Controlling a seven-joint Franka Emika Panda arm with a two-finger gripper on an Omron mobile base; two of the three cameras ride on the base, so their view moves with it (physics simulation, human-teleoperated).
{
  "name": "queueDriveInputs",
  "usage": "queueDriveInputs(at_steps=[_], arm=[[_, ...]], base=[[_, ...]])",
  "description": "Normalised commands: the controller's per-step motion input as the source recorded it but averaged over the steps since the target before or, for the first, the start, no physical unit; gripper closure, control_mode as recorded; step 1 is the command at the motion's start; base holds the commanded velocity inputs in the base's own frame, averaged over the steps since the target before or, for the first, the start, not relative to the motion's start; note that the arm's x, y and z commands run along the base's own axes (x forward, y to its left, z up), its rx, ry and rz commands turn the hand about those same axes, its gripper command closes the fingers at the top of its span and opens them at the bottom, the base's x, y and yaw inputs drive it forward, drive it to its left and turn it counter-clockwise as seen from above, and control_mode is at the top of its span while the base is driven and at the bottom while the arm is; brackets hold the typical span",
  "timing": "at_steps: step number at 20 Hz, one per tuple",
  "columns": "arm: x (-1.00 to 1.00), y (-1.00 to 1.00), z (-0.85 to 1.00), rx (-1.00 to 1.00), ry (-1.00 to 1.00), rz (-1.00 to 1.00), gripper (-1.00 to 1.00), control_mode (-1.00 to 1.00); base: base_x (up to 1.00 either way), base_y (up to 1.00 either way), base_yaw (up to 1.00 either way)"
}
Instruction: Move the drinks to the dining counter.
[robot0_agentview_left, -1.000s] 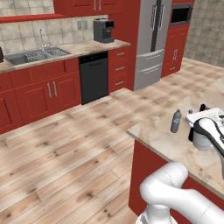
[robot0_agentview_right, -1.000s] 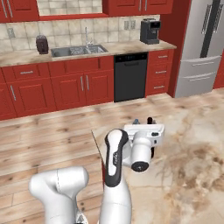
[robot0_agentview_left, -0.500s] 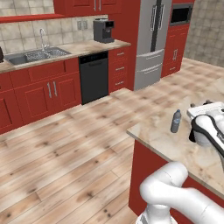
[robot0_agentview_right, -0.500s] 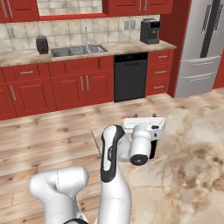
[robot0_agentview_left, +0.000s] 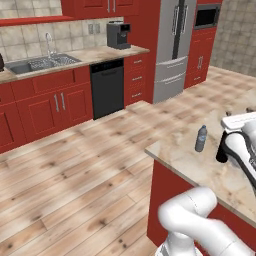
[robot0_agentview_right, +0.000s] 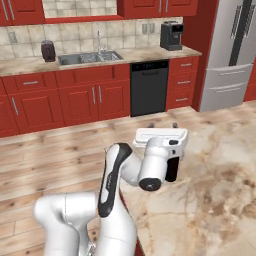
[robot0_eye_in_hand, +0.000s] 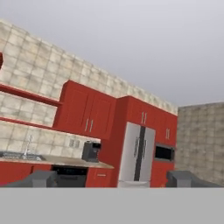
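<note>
A clear plastic water bottle (robot0_agentview_left: 201, 138) stands upright on the beige marbled dining counter (robot0_agentview_left: 186, 161), close to its left edge. My gripper (robot0_agentview_left: 238, 112) hovers above the slab to the right of the bottle, apart from it, with nothing between its open jaws. From the right side the gripper (robot0_agentview_right: 163, 125) points level toward the far kitchen wall, over the dining counter (robot0_agentview_right: 215, 200). In the hand view the gripper (robot0_eye_in_hand: 112, 178) has its two tips spread wide at the bottom.
Across the wooden floor (robot0_agentview_left: 75, 170) runs a red cabinet row with a sink (robot0_agentview_left: 40, 63), a black dishwasher (robot0_agentview_left: 107, 87) and a coffee machine (robot0_agentview_left: 118, 35). A steel fridge (robot0_agentview_left: 175, 47) stands at its right end. A dark jar (robot0_agentview_right: 48, 51) sits left of the sink.
The hand has lifted a little above the counter and stayed open. The water bottle has not moved.
</note>
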Motion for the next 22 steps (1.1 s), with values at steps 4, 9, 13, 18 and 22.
queueDriveInputs(at_steps=[4,9,13,18,22], arm=[[-1.0,0.0,0.67,-0.03,0.01,0.0,-1.0,-1.0],[-1.0,0.01,0.85,-0.1,0.21,0.0,-1.0,-1.0],[-0.96,0.14,0.53,-0.15,0.41,0.0,-1.0,-1.0],[-0.66,0.65,0.01,-0.18,0.47,0.08,-1.0,-1.0],[-0.32,1.0,-0.43,-0.18,0.26,0.2,-1.0,-1.0]], base=[[0.0,0.0,0.0],[0.0,0.0,0.0],[0.0,0.0,0.0],[0.0,0.0,0.0],[0.0,0.0,0.0]])
